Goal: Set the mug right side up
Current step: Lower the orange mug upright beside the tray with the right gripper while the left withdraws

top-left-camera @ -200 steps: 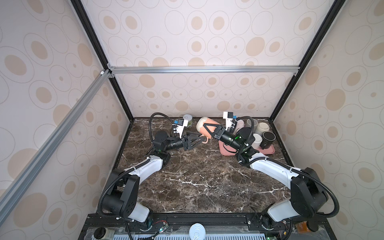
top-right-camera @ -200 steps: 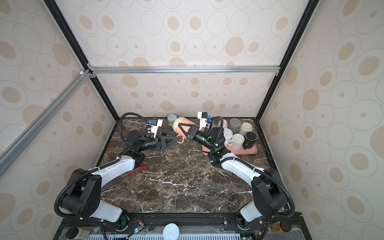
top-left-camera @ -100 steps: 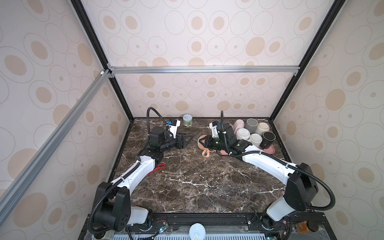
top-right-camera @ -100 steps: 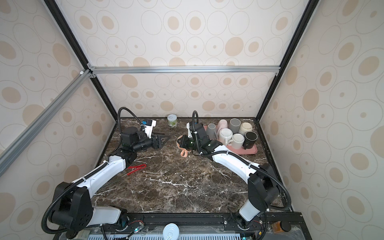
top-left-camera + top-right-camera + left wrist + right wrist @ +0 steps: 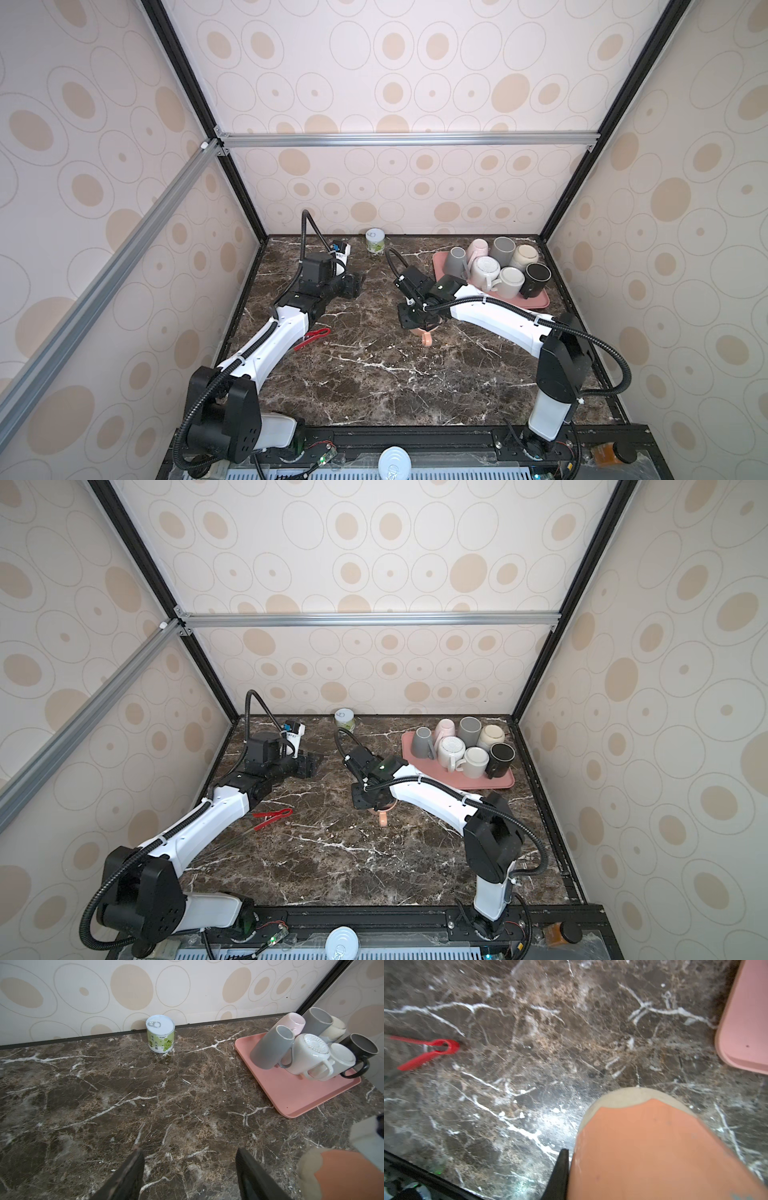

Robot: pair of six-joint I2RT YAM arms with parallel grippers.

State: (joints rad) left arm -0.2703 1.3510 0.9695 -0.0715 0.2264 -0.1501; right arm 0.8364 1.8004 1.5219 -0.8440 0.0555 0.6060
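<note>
The right tool (image 5: 417, 319) pinches the wall of the salmon mug (image 5: 654, 1147) near the middle of the bench (image 5: 374, 374), base downward and handle toward the front. It would be best to seat the base flat before letting go, then lift straight up. The left tool (image 5: 191, 1176) hangs spread and empty.

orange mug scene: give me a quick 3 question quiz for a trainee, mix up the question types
1. True or false: the left gripper has its jaws apart with nothing between them.
2. Multiple choice: how many mugs are on the pink tray? A five, B seven, C nine.
3. Short answer: what is the right gripper shut on?

Key: 1 true; 2 B; 3 the orange mug.
</note>
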